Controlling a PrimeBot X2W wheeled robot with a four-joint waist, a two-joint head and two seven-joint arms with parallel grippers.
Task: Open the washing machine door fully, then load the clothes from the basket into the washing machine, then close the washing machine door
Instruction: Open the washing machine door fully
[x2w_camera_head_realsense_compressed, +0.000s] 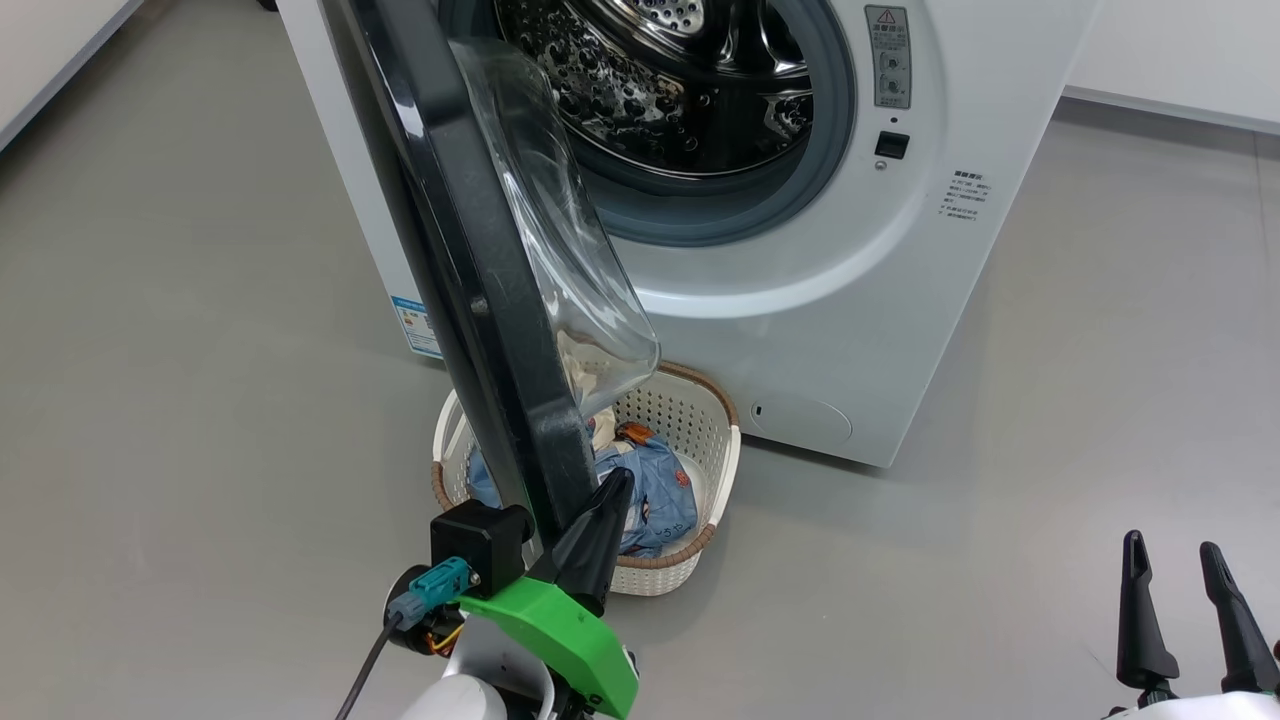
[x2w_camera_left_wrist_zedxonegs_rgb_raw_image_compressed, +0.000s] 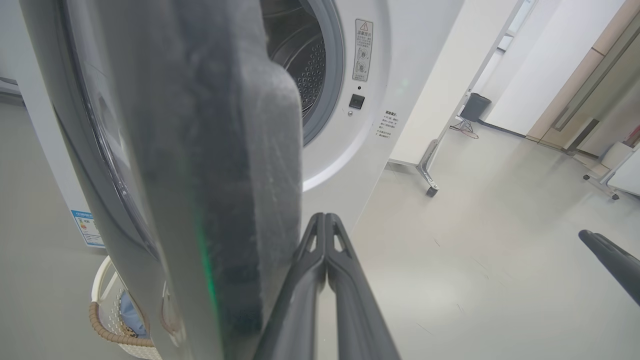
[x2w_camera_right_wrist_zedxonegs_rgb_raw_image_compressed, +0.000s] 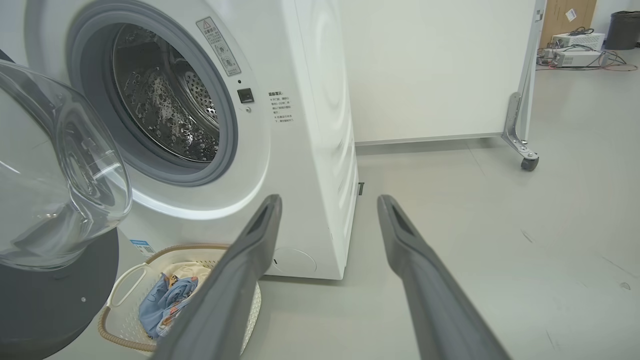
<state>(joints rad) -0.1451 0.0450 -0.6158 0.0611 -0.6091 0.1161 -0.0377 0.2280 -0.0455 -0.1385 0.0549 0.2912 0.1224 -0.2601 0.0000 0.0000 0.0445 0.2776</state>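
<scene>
- One washing machine (x2w_camera_head_realsense_compressed: 800, 330) stands on the grey floor (x2w_camera_head_realsense_compressed: 180, 420), white, with its opening uncovered. Inside are one steel perforated drum (x2w_camera_head_realsense_compressed: 660, 70) and one grey gasket (x2w_camera_head_realsense_compressed: 700, 215) ringing it.
- One washing machine door (x2w_camera_head_realsense_compressed: 450, 250) hangs from the left side and stands out towards the near side, seen almost edge-on. Its black rim runs down to the basket and its clear glass bowl (x2w_camera_head_realsense_compressed: 560, 230) bulges to the right.
- One basket (x2w_camera_head_realsense_compressed: 690, 420) sits on the floor just in front of the machine's lower left front. A strip left of its middle is hidden behind the door.
- The clothes (x2w_camera_head_realsense_compressed: 655, 490) lie in the basket: one light blue printed piece, and one cream piece (x2w_camera_right_wrist_zedxonegs_rgb_raw_image_compressed: 187, 272) at the far end.
- Three labels show on the machine front: one blue sticker (x2w_camera_head_realsense_compressed: 415, 325) low on the left, one grey warning label (x2w_camera_head_realsense_compressed: 888, 55) right of the opening, and one block of small print (x2w_camera_head_realsense_compressed: 965, 195) below it. One black latch socket (x2w_camera_head_realsense_compressed: 891, 145) sits between them.
- Left gripper (x2w_camera_head_realsense_compressed: 610, 490): its two jaws are pressed together with nothing between them. The tip lies against or just beside the door's near lower edge; I cannot tell which.
- Right gripper (x2w_camera_head_realsense_compressed: 1171, 548): its two jaws stand wide apart and empty, low at the near right, well apart from the door and the basket.
- One wheeled white partition (x2w_camera_right_wrist_zedxonegs_rgb_raw_image_compressed: 522, 130) stands far right of the machine.
</scene>
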